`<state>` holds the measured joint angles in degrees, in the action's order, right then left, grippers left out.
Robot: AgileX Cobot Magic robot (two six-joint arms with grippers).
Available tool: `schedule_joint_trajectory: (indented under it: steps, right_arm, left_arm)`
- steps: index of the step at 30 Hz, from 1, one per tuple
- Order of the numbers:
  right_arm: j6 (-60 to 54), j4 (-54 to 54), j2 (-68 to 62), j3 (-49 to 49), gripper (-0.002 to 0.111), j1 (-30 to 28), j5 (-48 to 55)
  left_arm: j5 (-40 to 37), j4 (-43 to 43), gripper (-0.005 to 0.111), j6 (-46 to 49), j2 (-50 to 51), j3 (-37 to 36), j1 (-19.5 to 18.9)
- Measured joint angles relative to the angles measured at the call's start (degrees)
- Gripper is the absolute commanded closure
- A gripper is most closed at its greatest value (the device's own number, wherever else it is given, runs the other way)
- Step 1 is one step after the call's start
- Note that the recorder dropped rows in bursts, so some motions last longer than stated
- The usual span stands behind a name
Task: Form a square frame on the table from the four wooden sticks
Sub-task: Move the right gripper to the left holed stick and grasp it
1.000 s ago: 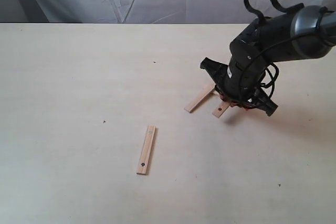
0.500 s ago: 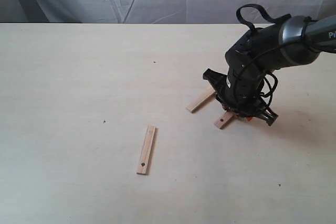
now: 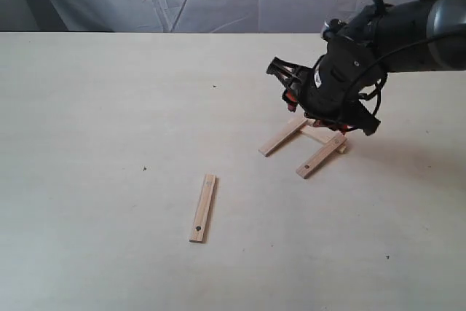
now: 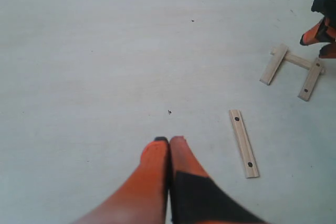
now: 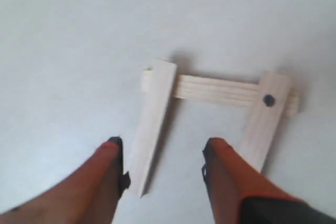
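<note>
The right tool [image 5: 163, 153] has been raised off the sticks since the earlier frame, and the holed stick [image 3: 321, 156] now lies released. The left tool [image 4: 169, 141] is pressed together, empty. The fourth stick [image 3: 203, 208] lies alone toward the near edge of the surface [image 3: 109, 107], well apart. Toward the right edge the square frame [image 3: 318, 134] is laid on three sides; the right tool hangs spread above it. One side is left to be closed. Nothing is seen in the way.

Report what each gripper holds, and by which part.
Nothing. The right gripper hangs open over three overlapping sticks; the left gripper is shut, empty.
</note>
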<state>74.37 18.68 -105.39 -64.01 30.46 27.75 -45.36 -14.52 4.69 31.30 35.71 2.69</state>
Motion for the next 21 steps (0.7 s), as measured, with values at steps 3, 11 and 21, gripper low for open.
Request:
schedule_joint_trajectory:
  steps: [3,11,21]
  right_arm:
    - [-10.38,-4.36,1.76,-1.35,0.061,2.18,0.55]
    - [-24.28,-12.54,-0.50,-6.59,0.061,11.79,6.69]
    - [-23.00,-16.17,-7.20,-6.81,0.061,21.39,6.80]
  left_arm:
    - [0.00,0.00,0.107,0.00,0.00,0.00,0.00]
    - [0.00,0.00,0.107,0.00,0.00,0.00,0.00]
    - [0.00,0.00,0.107,0.00,0.00,0.00,0.00]
